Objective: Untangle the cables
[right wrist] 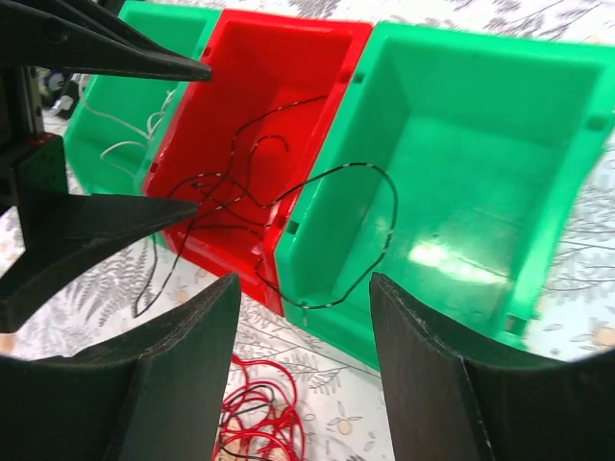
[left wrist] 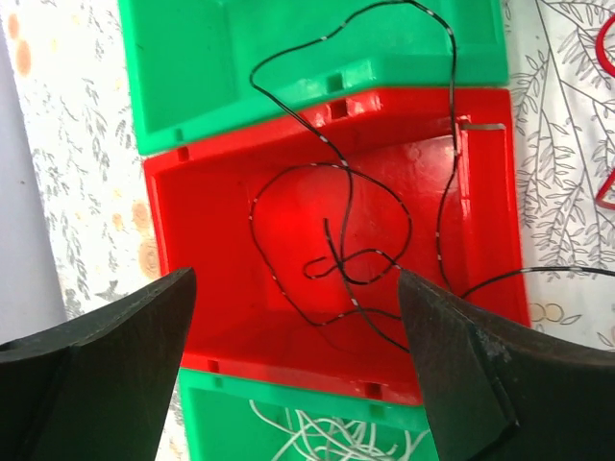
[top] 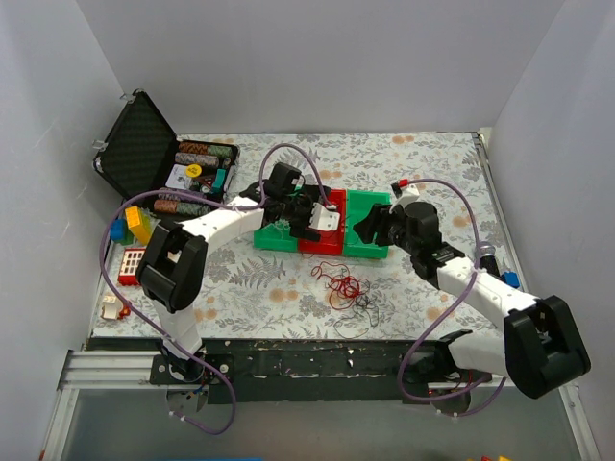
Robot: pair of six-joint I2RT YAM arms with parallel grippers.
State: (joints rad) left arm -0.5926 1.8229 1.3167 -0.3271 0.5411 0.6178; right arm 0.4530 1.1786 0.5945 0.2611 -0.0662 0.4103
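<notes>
**Three bins in a row, both grippers open, red tangle loose on the cloth**

One table covered with a pale floral-print cloth fills the floor of a plain white-walled booth; an open black hard-shell case stands at the far left corner, with coloured toy blocks just in front of it; thick purple hoses arch over both arms.

At the centre three plastic bins touch side by side: a left green bin, a red bin and a right green bin. A few pale white cables lie in the left green bin. A thin black cable is coiled in the red bin; one loop crosses the shared wall into the right green bin, and another strand runs out onto the cloth. The small tangle of thin red and black cables lies on the cloth just in front of the bins, apart from them.

The left gripper hangs over the red bin, fingers spread wide and holding nothing; whether a tip touches the black cable cannot be told. The right gripper is over the right green bin with its fingers apart, gripping nothing.
</notes>
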